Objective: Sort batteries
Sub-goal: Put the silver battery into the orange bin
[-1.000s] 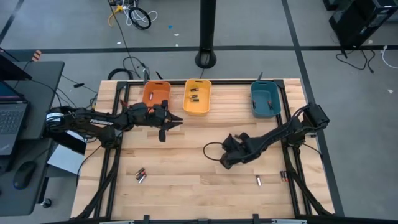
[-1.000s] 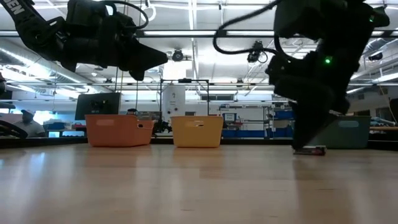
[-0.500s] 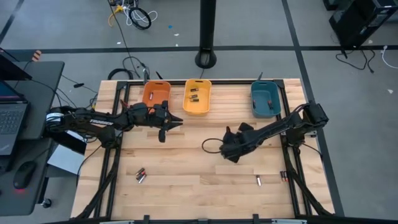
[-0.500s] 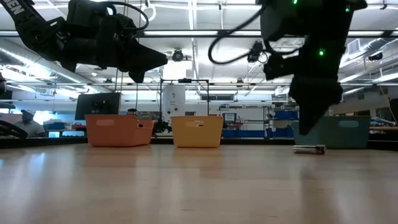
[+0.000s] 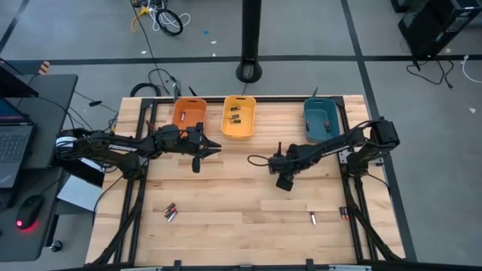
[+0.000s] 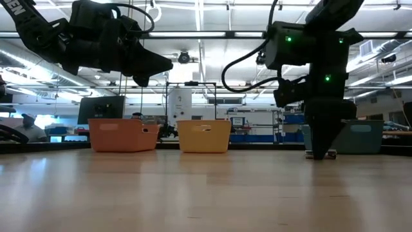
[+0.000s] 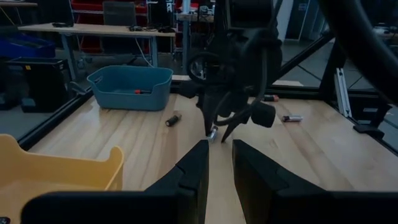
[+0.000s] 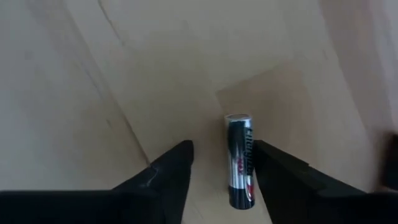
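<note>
One small battery (image 8: 240, 160) lies on the desk (image 8: 93, 93) between the spread fingers of the right gripper (image 8: 217, 171); rigid, light, smooth, likely to roll, best pinched mid-body.

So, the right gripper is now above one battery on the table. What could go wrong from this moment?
1. In the right wrist view the battery lies close to one finger of the open right gripper, not centred. Closing may push it and let it roll.
2. The left gripper hangs near the yellow bin. If the right arm carries there, the arms could crowd each other.
</note>
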Controlling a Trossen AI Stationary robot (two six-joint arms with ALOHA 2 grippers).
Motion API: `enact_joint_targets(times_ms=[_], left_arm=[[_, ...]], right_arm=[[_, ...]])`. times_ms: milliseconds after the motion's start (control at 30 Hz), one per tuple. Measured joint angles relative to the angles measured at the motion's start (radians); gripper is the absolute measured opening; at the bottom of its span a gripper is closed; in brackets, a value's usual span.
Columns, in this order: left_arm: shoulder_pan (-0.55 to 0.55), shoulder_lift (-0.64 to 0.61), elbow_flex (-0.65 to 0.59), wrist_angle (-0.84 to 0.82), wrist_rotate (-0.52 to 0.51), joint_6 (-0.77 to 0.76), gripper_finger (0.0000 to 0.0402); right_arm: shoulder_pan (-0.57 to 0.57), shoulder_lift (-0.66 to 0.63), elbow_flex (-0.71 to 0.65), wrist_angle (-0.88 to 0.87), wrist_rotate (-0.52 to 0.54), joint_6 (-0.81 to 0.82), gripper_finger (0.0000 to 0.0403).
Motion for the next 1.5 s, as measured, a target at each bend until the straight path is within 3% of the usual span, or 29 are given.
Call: enact_joint_targets(times_ms=[333,600,833,1000,1267,1500], left_arm=[[0.000,0.000,0.000,0.000,-0.001,0.000,0.0078],[0.000,0.000,0.000,0.002,-0.009,0.000,0.0078],[0.000,0.000,0.000,0.009,-0.010,-0.004,0.0078],[0.000,0.000,0.000,0.022,-0.010,-0.006,0.0078],[0.000,0.000,0.000,0.119,0.041,-0.017,0.0078],[0.000,0.000,0.000,0.209,0.122,-0.034,0.0078]], right_arm=[[0.012,0.007,0.023,0.013,-0.046,-0.043,0.0057],[0.029,0.018,0.080,-0.008,-0.043,-0.063,0.0062],[0.050,0.018,0.190,0.083,-0.041,-0.148,0.0058],[0.054,0.015,0.284,0.181,0.023,-0.227,0.0058],[0.062,0.014,0.394,0.502,0.205,-0.467,0.0059],[0.063,0.014,0.401,0.787,0.208,-0.612,0.0059]])
